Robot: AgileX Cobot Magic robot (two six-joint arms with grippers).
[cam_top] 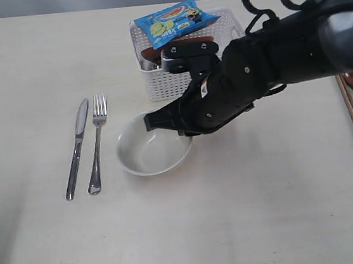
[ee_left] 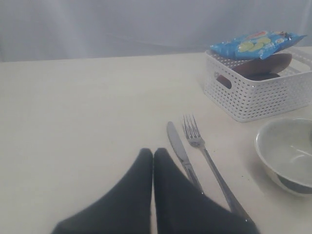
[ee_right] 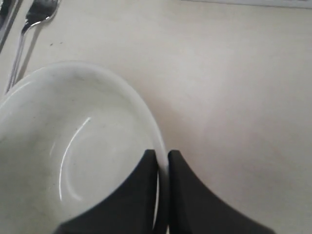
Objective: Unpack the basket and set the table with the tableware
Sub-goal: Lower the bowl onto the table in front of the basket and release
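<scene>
Your right gripper (ee_right: 162, 158) pinches the bowl (ee_right: 73, 146) by its rim, one finger inside, one outside. The bowl is still held over the table (cam_top: 237, 214) right of the fork (cam_top: 96, 147). Just beyond stands the basket (cam_top: 158, 84), nearest this arm.

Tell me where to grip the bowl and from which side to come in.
Pinch the thin rim of the bowl, one finger inside, one outside, from above on its right side in the exterior view. It is held open side up, likely too wide to span, and the fork lies to its left. The right gripper pinches it that way.
</scene>
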